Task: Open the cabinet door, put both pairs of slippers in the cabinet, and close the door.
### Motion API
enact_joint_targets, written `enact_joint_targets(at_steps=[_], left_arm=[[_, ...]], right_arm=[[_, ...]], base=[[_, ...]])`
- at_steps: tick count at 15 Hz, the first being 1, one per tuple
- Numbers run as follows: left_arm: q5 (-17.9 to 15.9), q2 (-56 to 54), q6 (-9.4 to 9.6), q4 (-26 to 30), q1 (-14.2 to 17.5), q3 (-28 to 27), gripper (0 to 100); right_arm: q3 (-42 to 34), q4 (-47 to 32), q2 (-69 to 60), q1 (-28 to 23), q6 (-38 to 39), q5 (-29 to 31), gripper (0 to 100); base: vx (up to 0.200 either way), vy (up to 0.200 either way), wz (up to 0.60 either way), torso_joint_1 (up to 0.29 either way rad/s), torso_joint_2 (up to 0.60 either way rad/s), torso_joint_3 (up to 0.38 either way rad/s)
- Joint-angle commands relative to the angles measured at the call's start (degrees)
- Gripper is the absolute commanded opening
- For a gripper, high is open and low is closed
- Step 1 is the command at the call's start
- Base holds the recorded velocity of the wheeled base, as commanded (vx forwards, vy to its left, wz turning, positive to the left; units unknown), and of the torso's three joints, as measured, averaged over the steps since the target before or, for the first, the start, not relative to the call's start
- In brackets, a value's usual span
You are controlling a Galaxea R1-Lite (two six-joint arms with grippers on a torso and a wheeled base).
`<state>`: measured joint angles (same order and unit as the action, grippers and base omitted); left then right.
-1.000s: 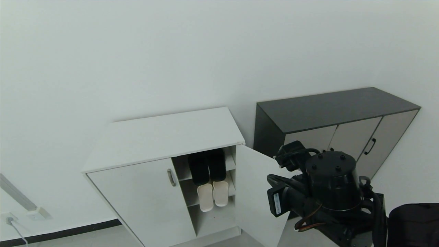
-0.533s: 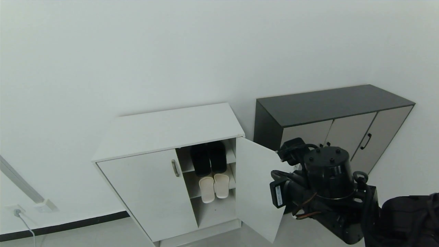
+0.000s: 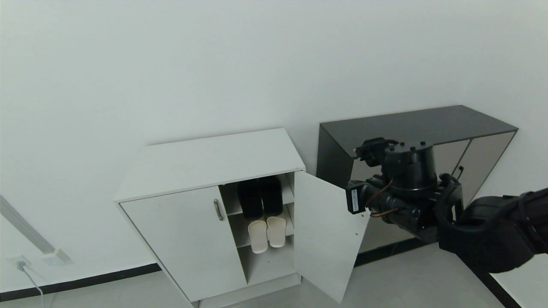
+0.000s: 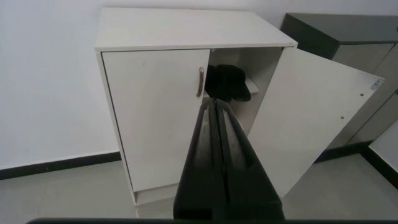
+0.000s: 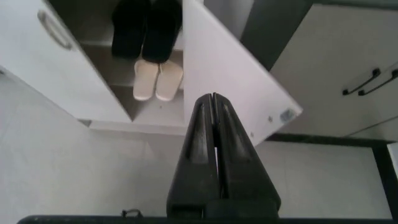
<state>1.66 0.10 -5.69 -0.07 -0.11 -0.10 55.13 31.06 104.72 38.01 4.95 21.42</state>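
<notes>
Door-closing step, lower centre of the head view: both pairs shelved, door [image 3: 325, 231] swung open.
Right fingers [image 5: 200, 143] and left fingers [image 4: 204, 149] are pressed together, holding nothing. Inside the white cabinet [image 3: 205, 162], black slippers [image 3: 260, 197] sit on the upper shelf, cream slippers [image 3: 267, 233] on the shelf below, ends overhanging. Best push the door's outer face near its free edge, slowly along the hinge arc.

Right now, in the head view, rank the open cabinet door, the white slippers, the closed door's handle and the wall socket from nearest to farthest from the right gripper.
From the right gripper:
1. open cabinet door, just to its left.
2. white slippers, inside the cabinet on a shelf.
3. handle, on the closed door.
4. wall socket, far left, low on the wall.
</notes>
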Motion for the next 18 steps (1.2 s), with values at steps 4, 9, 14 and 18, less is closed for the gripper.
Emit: enact_joint_targets(at_steps=[4, 9, 14, 18], left_arm=[[0.01, -0.01, 0.07, -0.01, 0.02, 0.01, 0], [0.01, -0.01, 0.07, -0.01, 0.02, 0.01, 0], [-0.08, -0.01, 0.16, -0.01, 0.02, 0.01, 0], [-0.08, -0.01, 0.16, -0.01, 0.02, 0.01, 0]], right_arm=[[7.72, -0.56, 6.11, -6.81, 0.32, -2.87, 0], [9.21, -0.48, 11.39, -9.45, 3.75, -5.69, 0], [8.59, 4.8, 16.84, -10.15, 5.69, -6.74, 0], [12.55, 4.97, 20.26, -11.82, 5.6, -6.92, 0]], base=[[0.0, 0.0, 0.0, 0.0, 0.0, 0.0], [0.0, 0.0, 0.0, 0.0, 0.0, 0.0], [0.0, 0.0, 0.0, 0.0, 0.0, 0.0], [0.0, 0.0, 0.0, 0.0, 0.0, 0.0]])
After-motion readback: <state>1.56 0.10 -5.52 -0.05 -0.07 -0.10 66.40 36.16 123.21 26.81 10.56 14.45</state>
